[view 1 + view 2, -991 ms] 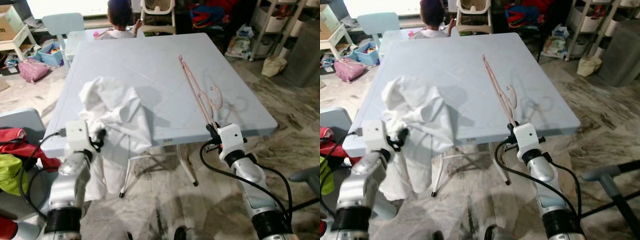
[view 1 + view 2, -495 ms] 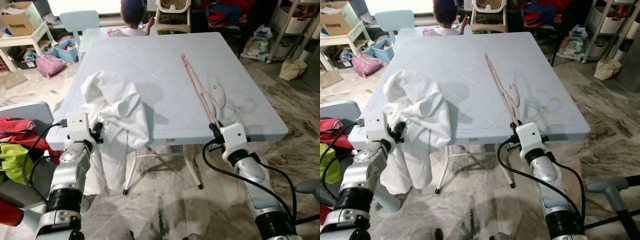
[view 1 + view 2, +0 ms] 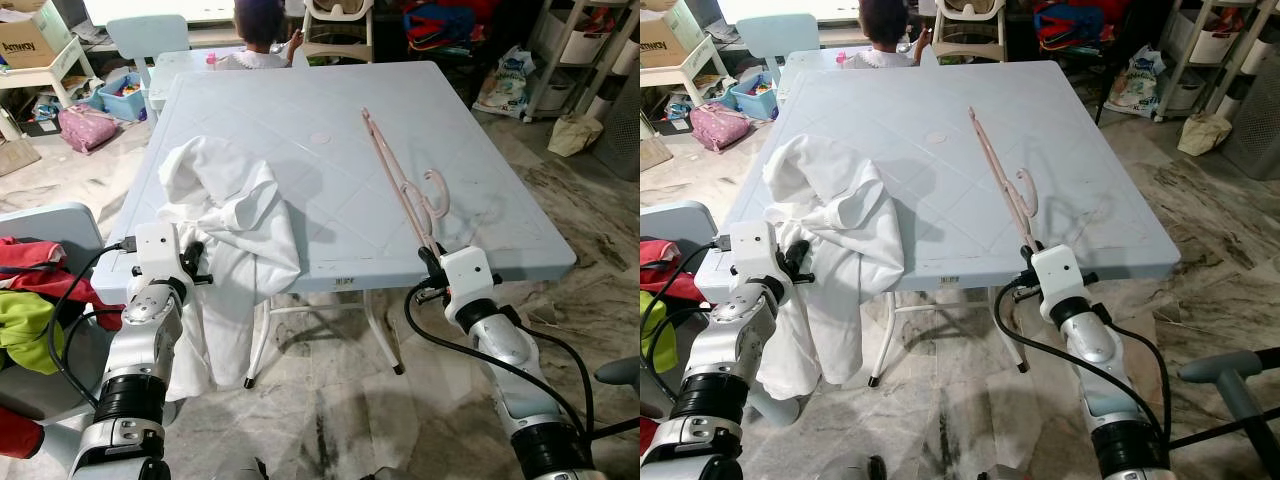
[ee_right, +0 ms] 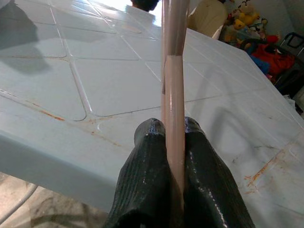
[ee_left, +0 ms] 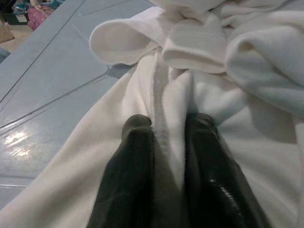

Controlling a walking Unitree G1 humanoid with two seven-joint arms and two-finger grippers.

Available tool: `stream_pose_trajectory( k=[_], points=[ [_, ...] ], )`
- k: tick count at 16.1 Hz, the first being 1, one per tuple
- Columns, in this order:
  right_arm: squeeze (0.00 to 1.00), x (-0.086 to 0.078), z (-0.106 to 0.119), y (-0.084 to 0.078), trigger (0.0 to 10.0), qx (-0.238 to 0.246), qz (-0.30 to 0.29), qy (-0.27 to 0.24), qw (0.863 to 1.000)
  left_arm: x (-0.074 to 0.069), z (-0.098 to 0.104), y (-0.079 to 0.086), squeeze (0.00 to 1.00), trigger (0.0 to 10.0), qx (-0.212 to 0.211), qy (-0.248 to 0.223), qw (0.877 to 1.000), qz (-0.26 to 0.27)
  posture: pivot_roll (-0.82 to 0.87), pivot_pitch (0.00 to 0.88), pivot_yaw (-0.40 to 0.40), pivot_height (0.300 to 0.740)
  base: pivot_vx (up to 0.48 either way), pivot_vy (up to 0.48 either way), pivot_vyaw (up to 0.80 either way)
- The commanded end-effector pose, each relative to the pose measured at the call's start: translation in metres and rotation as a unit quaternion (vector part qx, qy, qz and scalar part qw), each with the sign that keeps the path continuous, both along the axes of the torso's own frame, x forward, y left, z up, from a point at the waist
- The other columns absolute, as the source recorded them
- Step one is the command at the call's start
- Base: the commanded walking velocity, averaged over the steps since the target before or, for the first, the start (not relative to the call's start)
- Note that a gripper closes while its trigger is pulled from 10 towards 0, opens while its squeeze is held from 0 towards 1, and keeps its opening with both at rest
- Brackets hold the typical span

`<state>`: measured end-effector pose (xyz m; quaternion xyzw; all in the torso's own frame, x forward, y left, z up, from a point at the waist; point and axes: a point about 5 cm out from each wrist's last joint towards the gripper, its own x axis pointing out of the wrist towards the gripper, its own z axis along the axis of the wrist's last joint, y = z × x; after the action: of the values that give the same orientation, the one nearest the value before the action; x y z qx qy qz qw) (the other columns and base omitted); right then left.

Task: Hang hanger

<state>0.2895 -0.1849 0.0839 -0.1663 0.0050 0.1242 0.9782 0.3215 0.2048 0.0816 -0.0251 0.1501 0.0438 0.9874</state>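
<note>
A pink hanger point(image 3: 405, 185) lies along the right side of the pale blue table point(image 3: 330, 100), its hook point(image 3: 436, 190) pointing right. My right gripper point(image 4: 174, 130) is at the table's front edge, shut on the hanger's near end point(image 4: 173, 80). A white garment point(image 3: 225, 205) is bunched on the table's left front corner and drapes down over the edge. My left gripper point(image 5: 168, 128) is shut on a fold of that garment point(image 5: 164, 102) at the left front corner.
A person point(image 3: 262, 22) sits at the far side of the table beside a pale chair point(image 3: 145, 38). A chair with red and green clothes point(image 3: 25, 300) stands at my left. Shelves point(image 3: 590, 40) and bags point(image 3: 500, 80) line the right. The floor is marble.
The camera has shifted, so the whole scene sits a little differently. Both grippers keep the same hold on the garment and the hanger.
</note>
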Motion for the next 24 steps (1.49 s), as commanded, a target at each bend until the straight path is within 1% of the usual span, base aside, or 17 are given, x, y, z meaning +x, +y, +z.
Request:
stream_pose_trajectory(
  k=[1,3,4,5,7,9,12,20,22,24],
  points=[
    [0.00,0.003,0.001,-0.003,10.0,-0.003,-0.008,0.000,1.000,0.004,0.005,-0.005,0.00,0.0,0.002,-0.005,1.000,-0.007,-0.06,0.000,0.030,0.740,0.000,0.000,0.00],
    [0.00,0.002,0.001,-0.003,10.0,0.000,-0.012,0.001,1.000,0.005,0.009,-0.005,0.00,0.0,0.009,-0.019,1.000,-0.005,-0.06,0.000,0.031,0.740,0.000,0.000,0.00],
    [0.00,0.001,0.000,-0.003,10.0,0.001,-0.012,0.002,1.000,0.006,0.015,-0.006,0.00,0.0,0.008,-0.036,0.999,-0.004,-0.06,0.000,0.033,0.740,0.000,0.000,0.00],
    [0.00,-0.001,-0.001,-0.002,10.0,0.006,-0.013,0.002,1.000,0.006,0.021,-0.006,0.00,0.0,0.019,-0.059,0.998,-0.003,-0.06,0.000,0.033,0.740,0.000,0.000,0.00],
    [0.00,-0.001,0.000,0.000,10.0,0.012,-0.012,-0.001,1.000,0.006,0.026,-0.006,0.00,0.0,0.012,-0.079,0.997,0.005,-0.06,0.000,0.033,0.740,0.000,0.000,0.00],
    [0.00,-0.002,0.000,0.000,10.0,0.013,-0.011,-0.001,1.000,0.006,0.031,-0.006,0.00,0.0,0.010,-0.092,0.996,0.007,-0.06,0.000,0.033,0.740,0.000,0.000,0.00],
    [0.00,0.001,0.002,-0.002,10.0,0.011,-0.013,-0.004,1.000,0.010,0.042,-0.006,0.00,0.0,0.010,-0.107,0.994,0.009,-0.06,0.000,0.030,0.740,0.315,0.000,0.00],
    [0.00,0.002,0.004,-0.001,10.0,0.013,-0.014,-0.010,1.000,0.012,0.048,-0.007,0.00,0.0,0.006,-0.118,0.993,0.014,-0.06,0.000,0.032,0.740,0.346,0.000,0.00],
    [0.00,0.002,0.009,-0.002,10.0,0.015,-0.013,-0.027,0.999,0.012,0.049,-0.007,0.00,0.0,0.004,-0.118,0.993,0.016,-0.06,0.000,0.032,0.740,0.352,0.000,0.00],
    [0.00,0.004,0.011,-0.002,10.0,0.016,-0.013,-0.031,0.999,0.013,0.049,-0.007,0.00,0.0,0.003,-0.117,0.993,0.018,-0.06,0.000,0.030,0.740,0.352,0.000,0.00]
  ],
)
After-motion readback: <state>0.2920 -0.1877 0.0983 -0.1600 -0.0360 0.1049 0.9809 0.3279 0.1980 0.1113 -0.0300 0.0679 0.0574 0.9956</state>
